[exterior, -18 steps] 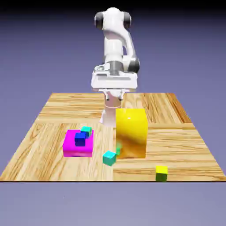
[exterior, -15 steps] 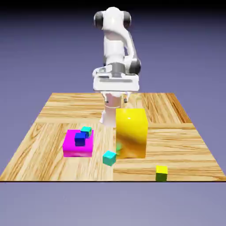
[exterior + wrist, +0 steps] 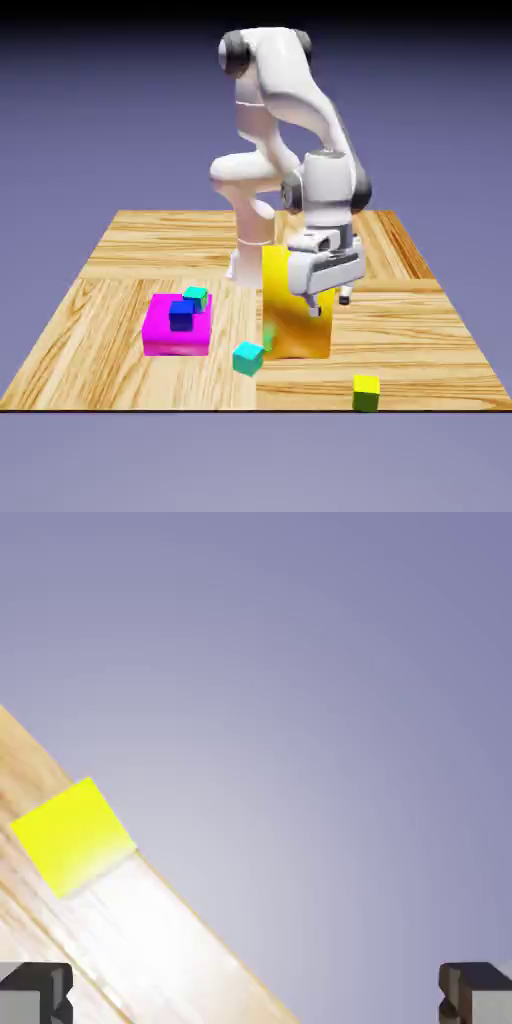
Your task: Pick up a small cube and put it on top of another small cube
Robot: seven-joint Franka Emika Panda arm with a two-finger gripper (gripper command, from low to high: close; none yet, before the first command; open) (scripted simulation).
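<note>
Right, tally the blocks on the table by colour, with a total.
Yellow: 2, large glossy yellow block, tiny yellow cube
Cyan-teal: 2, tiny cube on the wood, tiny cube on the magenta block
Dark blue: 1
Magenta: 1
Total: 6

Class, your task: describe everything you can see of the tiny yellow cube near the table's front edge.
The small cube is a tiny block with a bright yellow top and greenish shaded sides, smooth and unmarked. It sits flat and upright on the wooden table, close to the front edge, toward the exterior view's right. It stands alone: the cyan cube and the large yellow block are apart from it. The open gripper hangs above and behind it, not touching. In the hand view it shows as a plain yellow square by the table's edge.
</note>
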